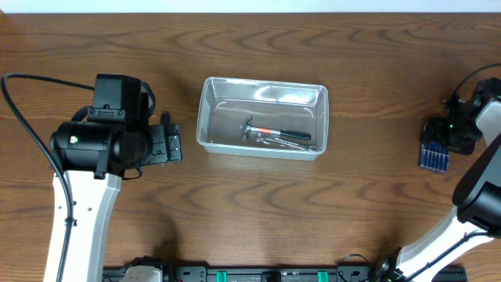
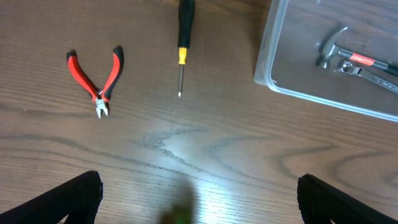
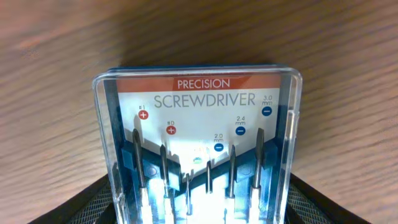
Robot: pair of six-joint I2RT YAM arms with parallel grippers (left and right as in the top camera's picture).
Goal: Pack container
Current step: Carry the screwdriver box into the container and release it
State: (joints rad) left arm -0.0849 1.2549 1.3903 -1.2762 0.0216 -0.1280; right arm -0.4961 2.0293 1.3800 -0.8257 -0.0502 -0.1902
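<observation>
1. Pressed close to the right wrist camera, a clear-lidded blue case (image 3: 198,155) fills most of that view. Its orange band reads "PRECISION", with "SCREWDRIVER" beneath. A row of small drivers stands racked inside under red plus and blue minus marks.
2. Either side of this case, at the lower corners, show the dark fingers of the right gripper (image 3: 199,204), which straddles it. The fingers sit just against the case's sides. The gripper is clenched on it.
3. Behind the case runs the wood-grain desk (image 3: 56,56), from which it is being lifted.
4. At the left wrist, the left gripper (image 2: 199,193) is released. Its two black fingers stand wide apart at the bottom corners with nothing between them, hanging over bare desk.
5. Beyond them, to the left in that view, lie red-and-black pliers (image 2: 96,78), handles spread and nose toward the camera.
6. Near the pliers but apart from them lies a screwdriver (image 2: 181,46) with a black and yellow handle, its tip pointing toward the camera.
7. Farther right, the container (image 2: 273,74) rests on the desk, only one rounded corner of it in that view.
8. From overhead, the container sits at mid-desk between the two arms. The left gripper is near its left end without touching it, and the right gripper and case are well apart from it by the right edge.
9. Inside the container lies a hammer (image 1: 270,133) with a red band on its dark handle. Another metal tool that I cannot name touches it.
</observation>
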